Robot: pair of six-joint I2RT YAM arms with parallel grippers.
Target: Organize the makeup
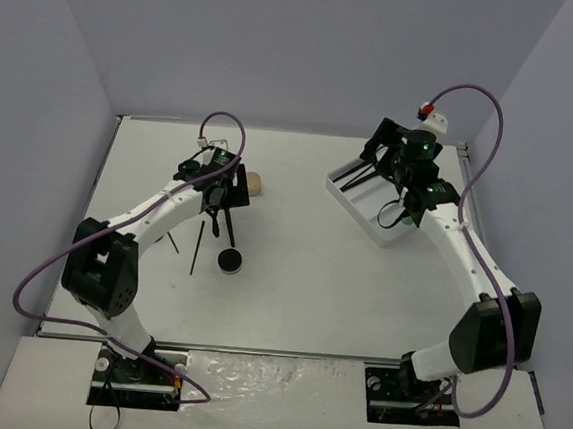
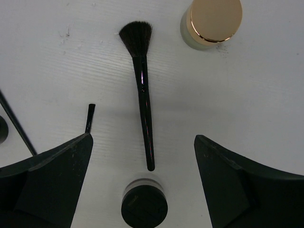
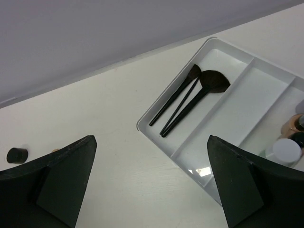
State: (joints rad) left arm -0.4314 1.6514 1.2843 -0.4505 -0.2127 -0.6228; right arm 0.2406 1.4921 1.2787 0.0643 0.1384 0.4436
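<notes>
My left gripper (image 1: 217, 206) hangs open over loose makeup on the table. Between its fingers lies a black powder brush (image 2: 144, 99), handle end towards me. A black round pot (image 2: 144, 206) stands just below that handle end. A tan jar with a gold lid (image 2: 212, 21) sits beyond, to the right. A thin black pencil (image 2: 89, 118) shows by the left finger. My right gripper (image 3: 152, 137) is open and empty above the near corner of the white tray (image 3: 156, 142). Three black brushes (image 3: 190, 99) lie in its end compartment.
Small bottles (image 3: 287, 149) stand in the tray's right compartment. Another thin black stick (image 2: 16, 123) lies left of my left gripper. A small black pot (image 3: 17, 154) sits on the table far left in the right wrist view. Purple walls close in the table.
</notes>
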